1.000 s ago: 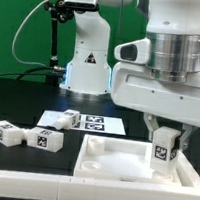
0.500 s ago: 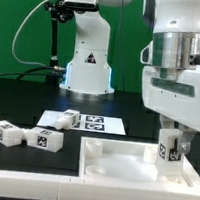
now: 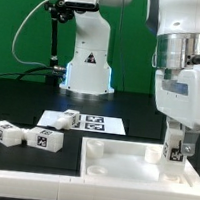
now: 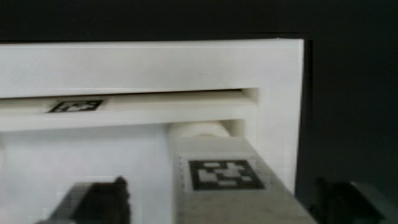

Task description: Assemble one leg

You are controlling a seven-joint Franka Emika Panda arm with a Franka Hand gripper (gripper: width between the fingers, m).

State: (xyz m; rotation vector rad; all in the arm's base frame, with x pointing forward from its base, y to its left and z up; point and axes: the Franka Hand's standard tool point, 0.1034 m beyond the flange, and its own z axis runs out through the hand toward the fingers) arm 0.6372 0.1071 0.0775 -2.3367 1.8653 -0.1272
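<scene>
My pincer (image 3: 175, 143) is open around the leg (image 3: 173, 154), which stands upright on the white square panel (image 3: 121, 163), at the panel's near corner on the exterior view's right. The leg's tagged face looks toward the exterior camera, and its lower end sits at about the height of the panel's raised rim. In the wrist view the leg (image 4: 228, 172) runs away from me between my two dark fingers (image 4: 98, 205), its tag sharp enough to see, and its far end meets a small round feature (image 4: 210, 128) just inside the panel's rim (image 4: 143, 65), too blurred to say if it is a hole or a peg. Off the panel's side on the exterior view's left lie two loose tagged blocks (image 3: 2, 130) (image 3: 45, 139), close together. Behind the panel lies the marker board (image 3: 97, 122), with a third block (image 3: 66, 118) resting on it.
</scene>
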